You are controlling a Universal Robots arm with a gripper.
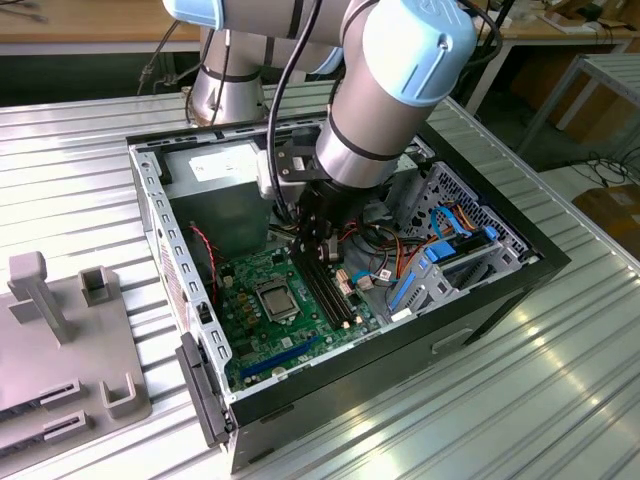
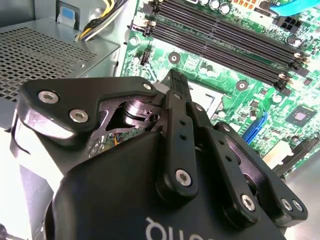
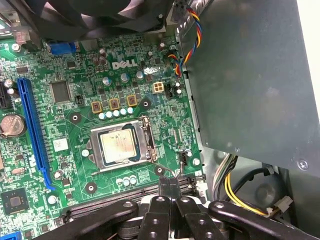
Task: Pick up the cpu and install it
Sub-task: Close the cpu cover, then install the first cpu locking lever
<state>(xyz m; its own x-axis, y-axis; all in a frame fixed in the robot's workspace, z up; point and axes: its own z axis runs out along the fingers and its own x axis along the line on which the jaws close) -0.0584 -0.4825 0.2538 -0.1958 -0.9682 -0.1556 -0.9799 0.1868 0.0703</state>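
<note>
The cpu [image 3: 118,146], a small square chip with a shiny metal top, lies flat inside the socket frame [image 3: 145,131] on the green motherboard [image 3: 75,135]. In the exterior view the cpu [image 1: 277,297] sits in the middle of the board. My gripper [image 3: 170,184] is shut, its two black fingers pressed together with nothing between them. The tips hover beside the socket's corner, close to the thin wire lever [image 3: 164,171]. In the exterior view my gripper [image 1: 323,258] hangs over the memory slots, to the right of the cpu. The second wrist view has my gripper [image 2: 175,79] in front of the socket.
The open computer case [image 1: 500,290] lies on a ribbed metal table [image 1: 560,400]. A grey power-supply box [image 3: 255,80] stands by the socket. Long black memory slots [image 2: 225,35], a fan [image 3: 100,15], coloured cables [image 3: 187,35] and a blue drive bay [image 1: 440,260] crowd the case. Grey fixtures [image 1: 60,350] stand at the exterior view's left.
</note>
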